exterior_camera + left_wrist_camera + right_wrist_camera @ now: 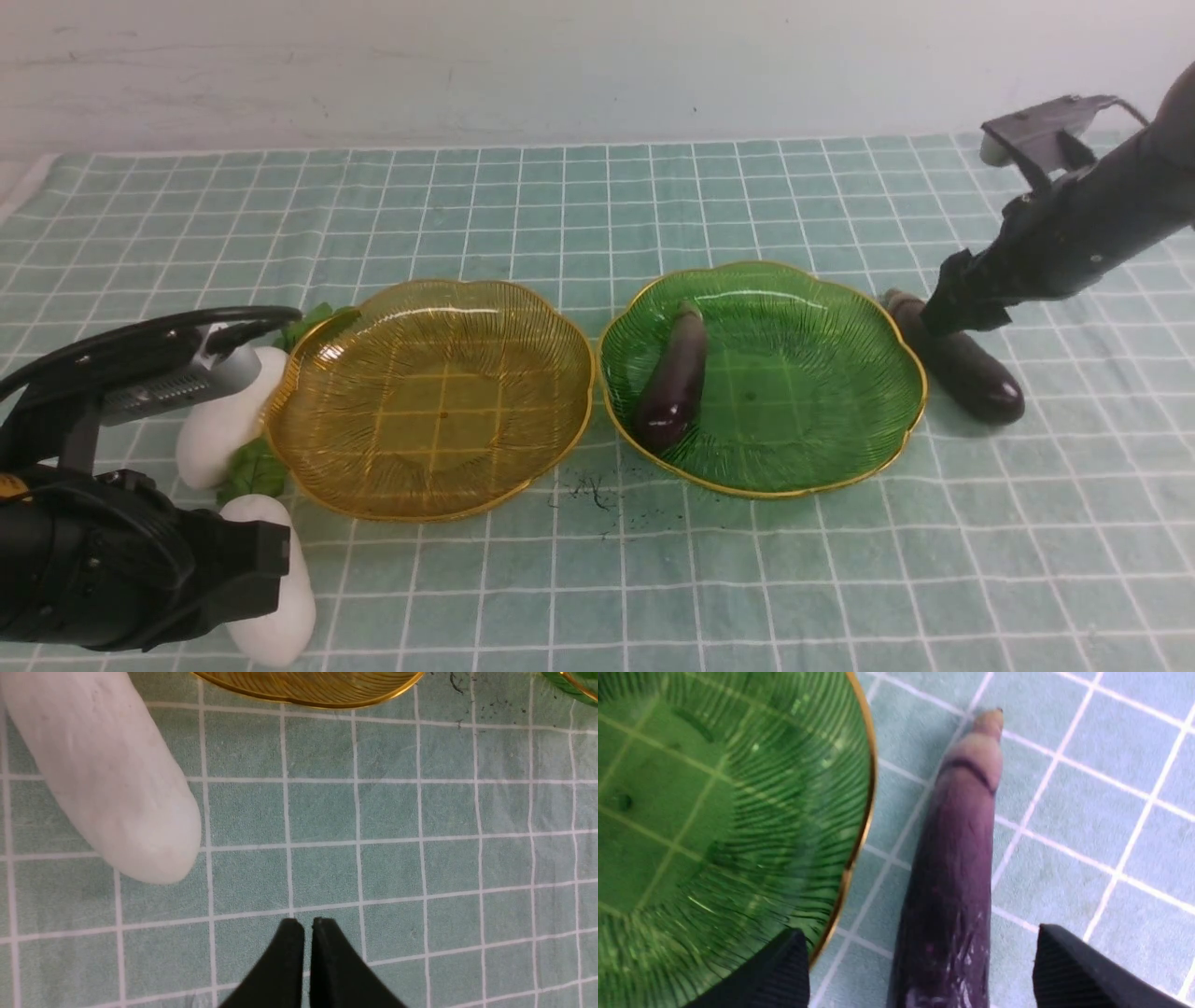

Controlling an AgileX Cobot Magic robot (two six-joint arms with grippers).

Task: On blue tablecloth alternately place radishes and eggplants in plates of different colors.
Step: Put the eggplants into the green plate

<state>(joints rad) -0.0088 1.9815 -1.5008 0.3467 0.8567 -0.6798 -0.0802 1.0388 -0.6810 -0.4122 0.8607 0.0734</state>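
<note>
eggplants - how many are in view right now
2. One eggplant lies in the green plate, on its left side. The second eggplant lies on the tablecloth just right of that plate, below the open fingers of the right gripper. Nothing suggests more are hidden.

Matt woven cloth (653,205), glossy ribbed glassy plates (523,308), shiny-skinned eggplants (674,378), smooth matt radishes (107,779).

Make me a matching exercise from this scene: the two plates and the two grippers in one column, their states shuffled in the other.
1. amber plate
2. green plate
3. left gripper
4. right gripper

A. open, above the loose eggplant on the tablecloth
B. empty
C. shut, holding nothing
D. holds the other eggplant

Pairs: 1-B, 2-D, 3-C, 4-A
</note>
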